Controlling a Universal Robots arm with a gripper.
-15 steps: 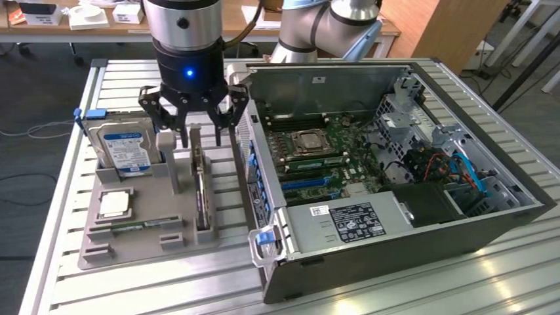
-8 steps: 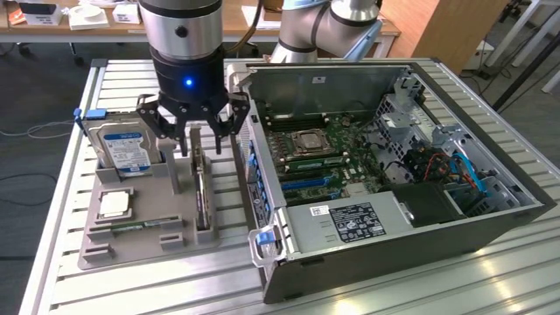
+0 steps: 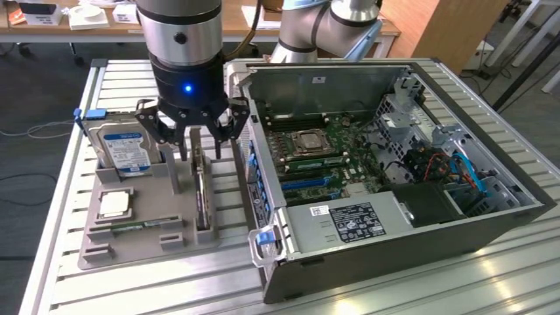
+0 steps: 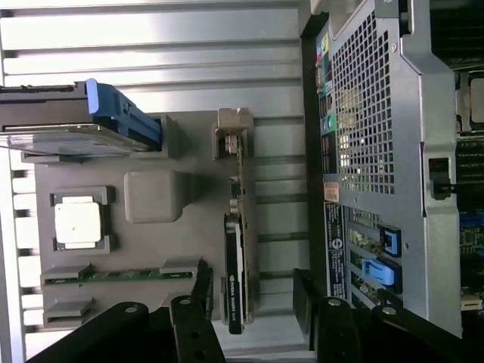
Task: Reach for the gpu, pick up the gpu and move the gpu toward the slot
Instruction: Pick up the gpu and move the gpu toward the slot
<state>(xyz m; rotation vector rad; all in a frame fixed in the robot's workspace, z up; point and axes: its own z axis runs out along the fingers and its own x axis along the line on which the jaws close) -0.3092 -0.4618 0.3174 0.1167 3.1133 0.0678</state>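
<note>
Green board seen edge-on, a black cooler shroud on one face, pale metal bracket at one end: the gpu [image 3: 202, 197] stands on its long edge in a narrow groove of the grey holder tray [image 3: 131, 252]. It sits on the side of the tray nearest the open computer case [image 3: 394, 256]. The blue-labelled hard drive [image 3: 122, 147] and the square CPU chip [image 3: 115, 205] sit in their own pockets, apart from it.

The gripper [image 3: 199, 147] hangs right over the card with its jaws spread wide and nothing in them. In the wrist view the fingers [image 4: 198, 291] stand one on each side of the gpu [image 4: 234, 272], clear of both faces.

The card looks light and stiff, yet delicate — thin laminate with exposed components. A pinch across its thickness looks soundest, with one pad on the shroud and one on the bare back, near mid-length so it hangs level. The smooth shroud may slip under a weak squeeze, and the lower connector edge and the bracket are best left untouched.
</note>
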